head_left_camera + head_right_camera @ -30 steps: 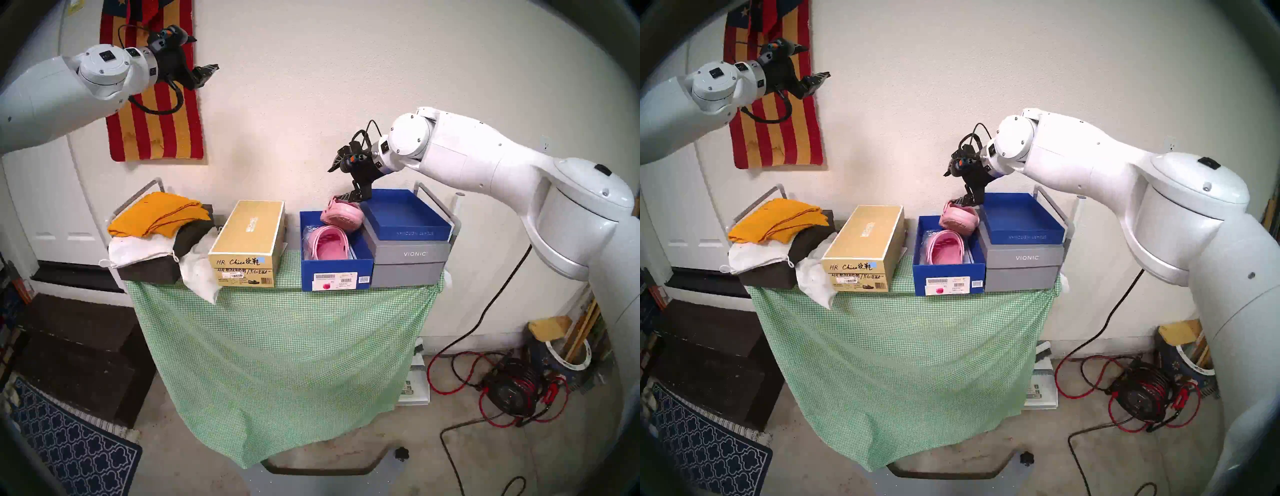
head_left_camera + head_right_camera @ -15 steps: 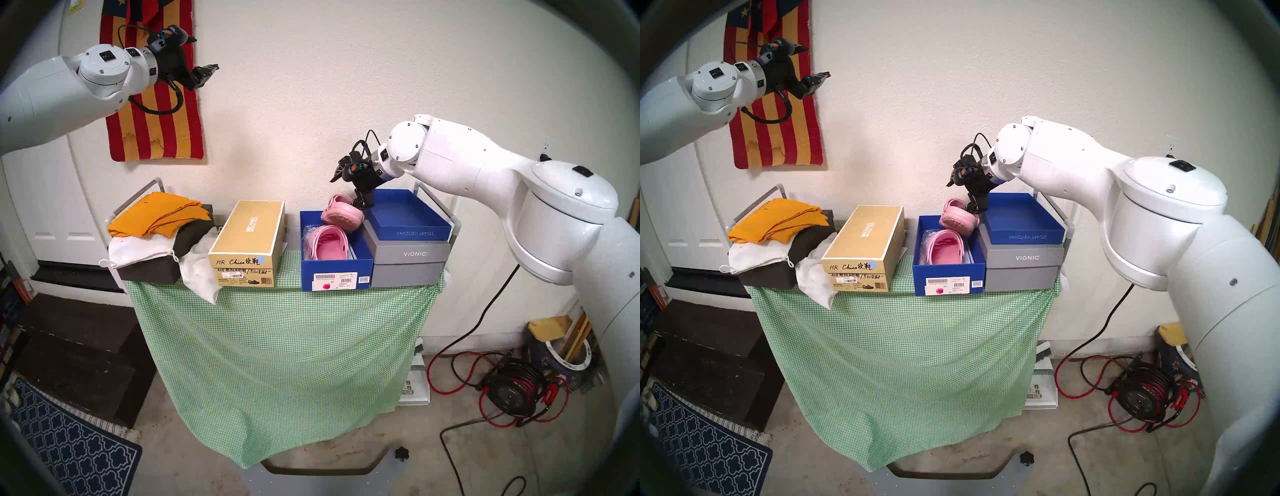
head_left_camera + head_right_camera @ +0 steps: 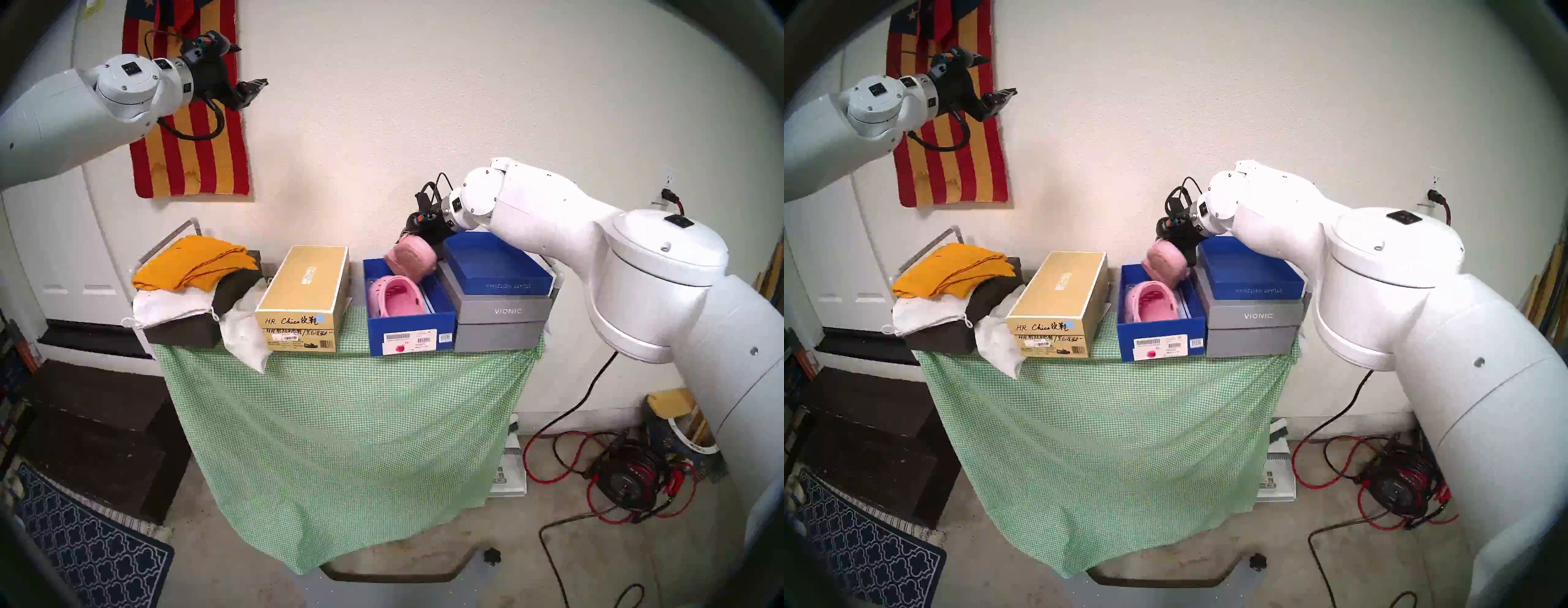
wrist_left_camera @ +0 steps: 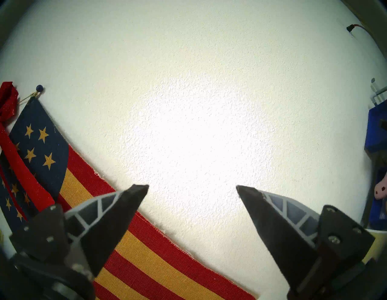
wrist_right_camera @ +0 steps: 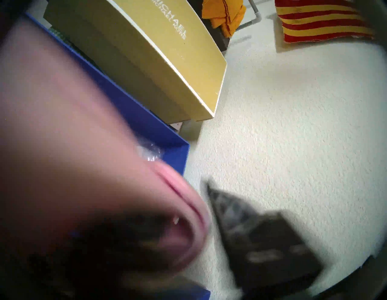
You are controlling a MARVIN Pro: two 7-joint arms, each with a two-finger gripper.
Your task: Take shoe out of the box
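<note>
The deep royal-blue box [image 3: 375, 331] [image 3: 1125, 339] stands open on the green-clothed table, its white label with the pink spot facing me. One pink clog [image 3: 396, 297] [image 3: 1151, 302] lies inside at the front. A second pink clog [image 3: 410, 259] [image 3: 1164, 265] is tipped up over the box's far end, sole towards me. My right gripper [image 3: 413, 240] [image 3: 1172, 242] is shut on its rim. In the blurred right wrist view one finger [image 5: 240, 220] lies against the clog [image 5: 73, 146]; the other is hidden. My left gripper [image 3: 254, 87] [image 4: 192, 186] is open, empty, high by the wall.
A shallow blue lid [image 3: 496, 263] lies on the grey VIONIC box [image 3: 500, 314] against the blue box's right side. A gold shoebox [image 3: 305, 288] stands to its left, then a pile of cloths [image 3: 195, 271]. The wall is close behind. A striped flag [image 3: 191, 161] hangs there.
My right gripper has come down and leftwards onto the far clog and closed. The clog has tipped sole-forward, and the blue box and near clog have slid slightly left. Left arm unmoved.
</note>
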